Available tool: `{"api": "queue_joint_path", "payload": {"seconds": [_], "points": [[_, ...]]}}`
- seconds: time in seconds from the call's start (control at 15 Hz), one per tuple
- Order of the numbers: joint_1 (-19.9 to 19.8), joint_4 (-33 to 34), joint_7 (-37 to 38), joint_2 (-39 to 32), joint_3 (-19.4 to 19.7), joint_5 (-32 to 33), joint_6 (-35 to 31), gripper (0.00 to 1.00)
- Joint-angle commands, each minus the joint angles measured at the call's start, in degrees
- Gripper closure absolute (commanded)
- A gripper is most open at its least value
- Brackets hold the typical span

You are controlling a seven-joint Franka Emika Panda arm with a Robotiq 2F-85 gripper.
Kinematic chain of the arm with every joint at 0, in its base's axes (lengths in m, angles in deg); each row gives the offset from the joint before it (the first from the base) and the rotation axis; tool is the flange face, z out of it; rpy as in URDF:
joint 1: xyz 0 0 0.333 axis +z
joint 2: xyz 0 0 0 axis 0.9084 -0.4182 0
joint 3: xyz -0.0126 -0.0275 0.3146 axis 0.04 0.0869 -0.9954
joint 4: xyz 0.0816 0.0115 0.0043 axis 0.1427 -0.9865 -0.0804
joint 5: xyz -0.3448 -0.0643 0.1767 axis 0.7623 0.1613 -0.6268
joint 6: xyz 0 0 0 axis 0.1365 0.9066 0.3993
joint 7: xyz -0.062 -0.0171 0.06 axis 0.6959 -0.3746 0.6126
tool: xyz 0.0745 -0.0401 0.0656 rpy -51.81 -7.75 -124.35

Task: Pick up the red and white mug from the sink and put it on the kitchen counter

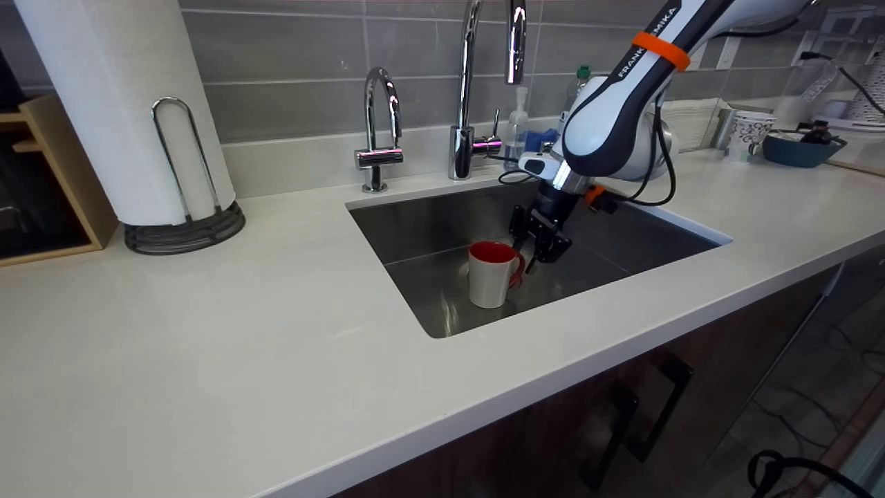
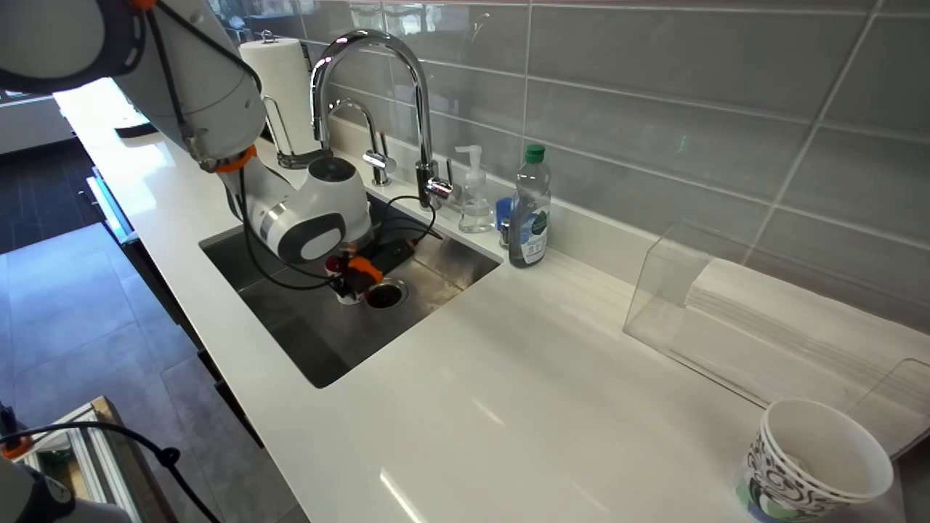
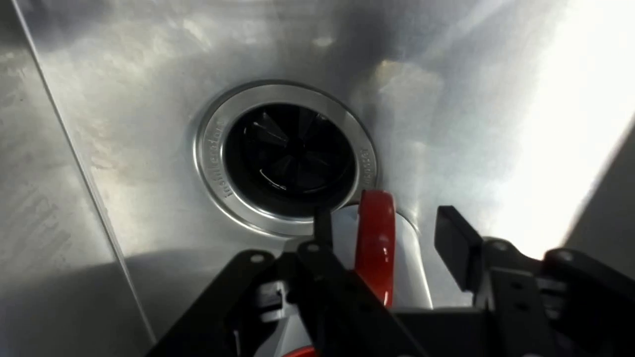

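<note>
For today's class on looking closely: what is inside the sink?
An upright mug, a drain and the open claw at the mug's red handle. The mug hides the sink floor beneath it.

The mug (image 1: pixel 487 285) is small and round; it is white on the outside and red on the inside, with a red handle; it stands upright in the sink (image 1: pixel 435 228), a bit left of the middle in an exterior view, with its handle on the right; in the wrist view its bottom is just beside the sink's round drain hole (image 3: pixel 292 148); the sink is big, grey and metal, with straight sides; the kitchen counter (image 1: pixel 207 332) is white, flat and smooth; it goes all around the sink and has a straight near edge.
</note>
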Motion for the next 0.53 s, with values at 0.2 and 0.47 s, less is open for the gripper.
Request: {"api": "queue_joint_path", "payload": {"seconds": [0.2,0.47], "points": [[-0.4,3.2,1.8,-3.5,-0.1,5.3,-0.2,0.49],[0.6,3.5,2.9,-3.8,1.0,6.7,0.3,0.63]]}}
